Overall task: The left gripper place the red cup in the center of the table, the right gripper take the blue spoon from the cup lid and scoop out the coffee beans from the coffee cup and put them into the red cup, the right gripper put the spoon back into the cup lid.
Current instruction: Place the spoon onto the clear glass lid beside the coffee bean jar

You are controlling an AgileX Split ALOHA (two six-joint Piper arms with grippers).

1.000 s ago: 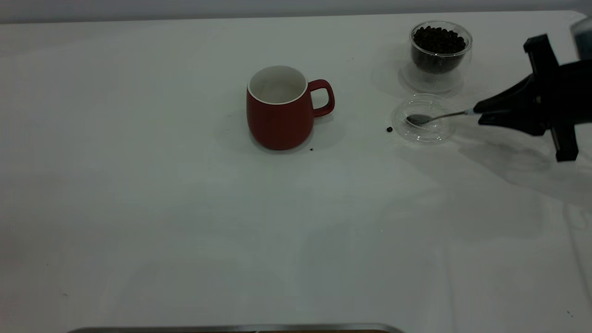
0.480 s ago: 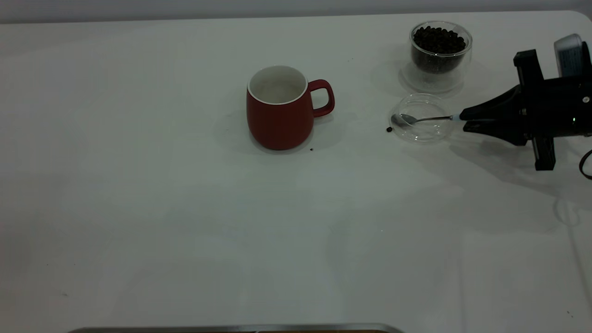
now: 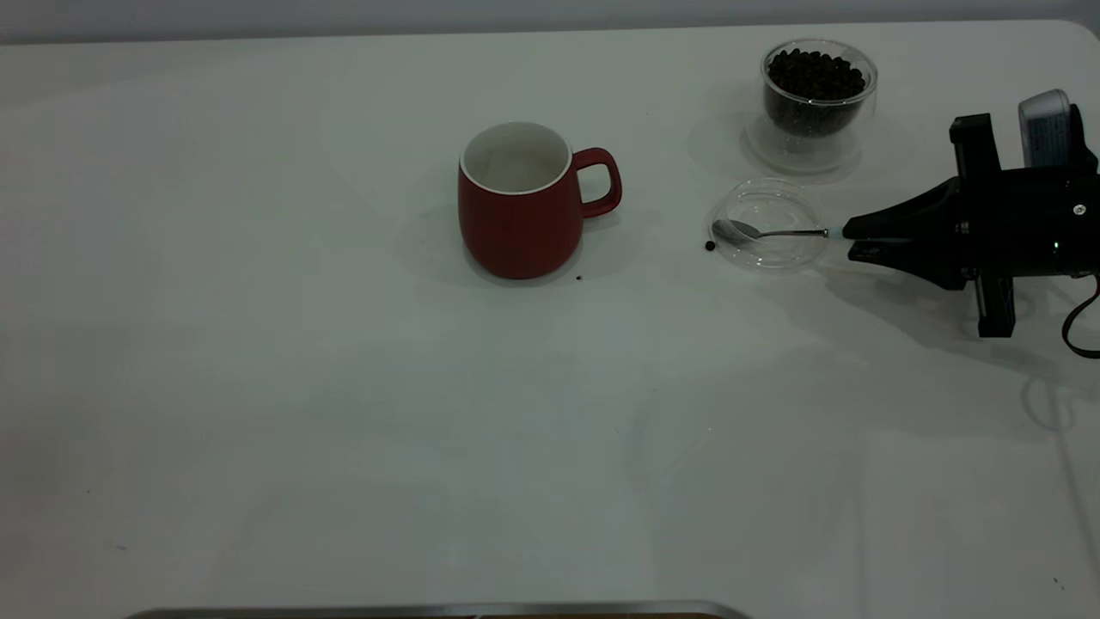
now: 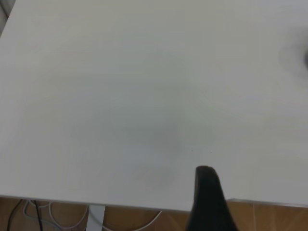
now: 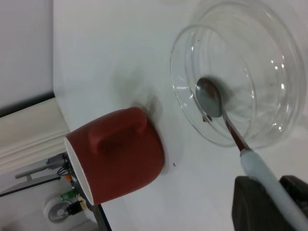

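Two hands belong to this rig, and only the right hand [image 3: 846, 239] shows in the exterior view, low over the tabletop [image 3: 344, 413] near its right edge. Its fingers are closed on the pale blue handle of the spoon [image 3: 778, 232], which reaches from the fingertips toward the middle of the tabletop. The left hand [image 4: 207, 202] appears only in its own wrist view, as one dark finger above a bare stretch near a tabletop edge; whether it is open or closed cannot be told.

The red cup [image 3: 520, 202] stands upright near the middle of the tabletop, a little toward the far edge, handle pointing to the right edge. The coffee cup [image 3: 816, 90] stands near the far right corner, filled with coffee beans [image 3: 815, 73]. The lid [image 3: 765, 225] lies flat just in front of it, between the red cup and the right hand. The spoon's steel bowl rests inside the lid, close to the rim on the red cup's side. One loose bean [image 3: 710, 246] lies on the tabletop just outside that rim.
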